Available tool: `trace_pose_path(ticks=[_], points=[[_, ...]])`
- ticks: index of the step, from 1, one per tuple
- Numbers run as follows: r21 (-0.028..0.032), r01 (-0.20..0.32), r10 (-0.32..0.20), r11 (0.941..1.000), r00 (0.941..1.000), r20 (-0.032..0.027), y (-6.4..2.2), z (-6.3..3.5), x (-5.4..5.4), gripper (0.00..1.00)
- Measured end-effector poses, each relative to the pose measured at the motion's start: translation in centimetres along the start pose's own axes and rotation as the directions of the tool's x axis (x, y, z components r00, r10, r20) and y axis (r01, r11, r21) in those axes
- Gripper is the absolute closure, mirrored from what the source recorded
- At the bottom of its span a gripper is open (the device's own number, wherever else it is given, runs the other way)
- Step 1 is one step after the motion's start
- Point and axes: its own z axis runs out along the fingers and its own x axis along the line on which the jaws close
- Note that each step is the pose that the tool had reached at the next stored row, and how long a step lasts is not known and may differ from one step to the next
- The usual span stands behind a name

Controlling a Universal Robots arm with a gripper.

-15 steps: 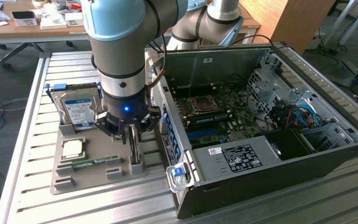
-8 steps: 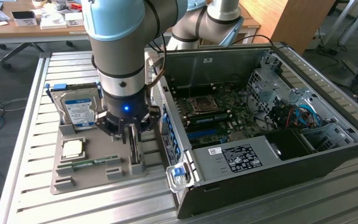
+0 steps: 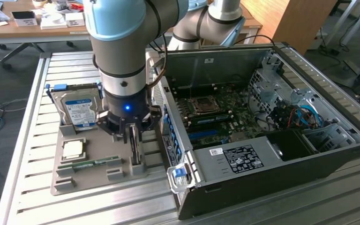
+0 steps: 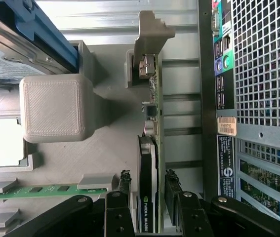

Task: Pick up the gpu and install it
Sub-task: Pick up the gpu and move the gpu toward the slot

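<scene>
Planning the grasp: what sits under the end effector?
The gpu, standing on edge in the grey tray, between the end effector's open fingers. Its lower edge is hidden in the tray.

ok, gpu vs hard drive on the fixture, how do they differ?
The gpu is a thin green card with a black cooler; the hard drive is a boxy metal block with a blue-white label. The open claw straddles the gpu; the hard drive stands apart from it. Both stand on edge in the gray fixture.
</scene>
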Motion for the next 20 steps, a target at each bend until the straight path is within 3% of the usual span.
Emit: trace_pose_path(ticks=[20], points=[[0.0001,0.000,0.000,1.0000,1.0000,0.0000,0.20,0.41,-0.17,0.58]])
